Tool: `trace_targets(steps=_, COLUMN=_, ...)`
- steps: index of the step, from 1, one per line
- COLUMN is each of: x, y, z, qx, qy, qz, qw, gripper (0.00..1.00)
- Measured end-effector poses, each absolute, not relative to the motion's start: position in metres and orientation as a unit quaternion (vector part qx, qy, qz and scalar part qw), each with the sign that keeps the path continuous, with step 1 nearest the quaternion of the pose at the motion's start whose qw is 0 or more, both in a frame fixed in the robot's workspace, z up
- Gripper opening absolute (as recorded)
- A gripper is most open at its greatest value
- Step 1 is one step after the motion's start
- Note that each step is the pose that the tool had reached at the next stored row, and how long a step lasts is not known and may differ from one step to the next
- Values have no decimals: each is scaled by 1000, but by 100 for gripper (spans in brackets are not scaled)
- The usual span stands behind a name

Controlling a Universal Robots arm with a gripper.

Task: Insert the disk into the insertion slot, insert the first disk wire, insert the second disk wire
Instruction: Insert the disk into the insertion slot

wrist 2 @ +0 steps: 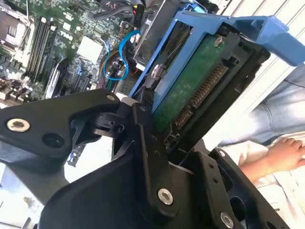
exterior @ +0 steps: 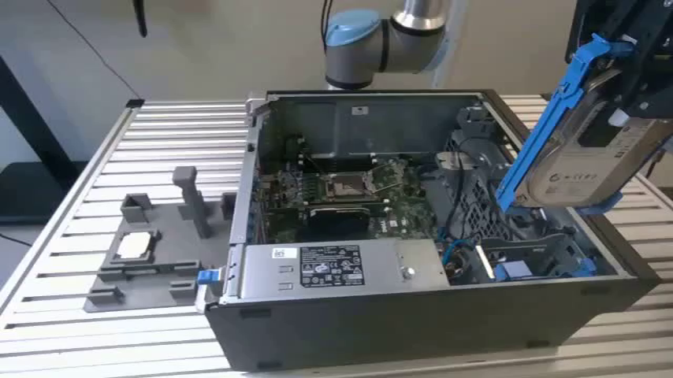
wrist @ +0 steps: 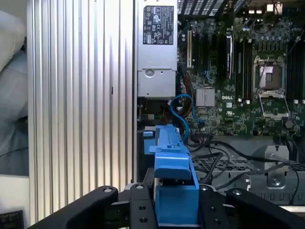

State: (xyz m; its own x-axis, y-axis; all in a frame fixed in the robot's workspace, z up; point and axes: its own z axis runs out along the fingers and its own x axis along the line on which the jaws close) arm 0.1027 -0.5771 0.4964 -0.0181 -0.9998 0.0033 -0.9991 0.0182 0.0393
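Note:
The disk [exterior: 591, 157], a silver-grey drive with a white label in a bright blue carrier, hangs tilted above the open computer case's edge at the exterior view's right. My gripper [exterior: 626, 106] is shut on it from above. In both wrist views the black fingers [wrist: 217, 202] clamp the blue carrier [wrist: 174, 167]. The second wrist view shows the disk's green circuit-board side and its connector [wrist 2: 193, 83]. Below the disk, the insertion slot [exterior: 538, 250] of dark perforated metal with blue tabs lies in the case's near corner. Blue wires [wrist: 183, 109] coil beside it.
The case holds a motherboard [exterior: 347, 193] and a grey labelled power-supply box [exterior: 315, 269]. A grey fixture [exterior: 147, 252] with a chip stands on the slatted table [exterior: 94, 173] at the exterior view's left. A person's hand [wrist 2: 286, 152] rests beside the table.

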Motion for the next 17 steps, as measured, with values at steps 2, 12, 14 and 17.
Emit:
trace_targets(steps=2, x=103, y=-577, z=496, qx=701, qy=-713, qz=-13, qw=15, gripper=33)
trace_targets(steps=12, x=103, y=-577, z=496, qx=701, qy=-713, qz=-13, qw=15, gripper=33)
trace_targets(steps=14, x=103, y=-577, z=496, qx=701, qy=-713, qz=-13, qw=15, gripper=33)
trace_targets(steps=17, x=103, y=-577, z=496, qx=701, qy=-713, qz=-13, qw=15, gripper=33)
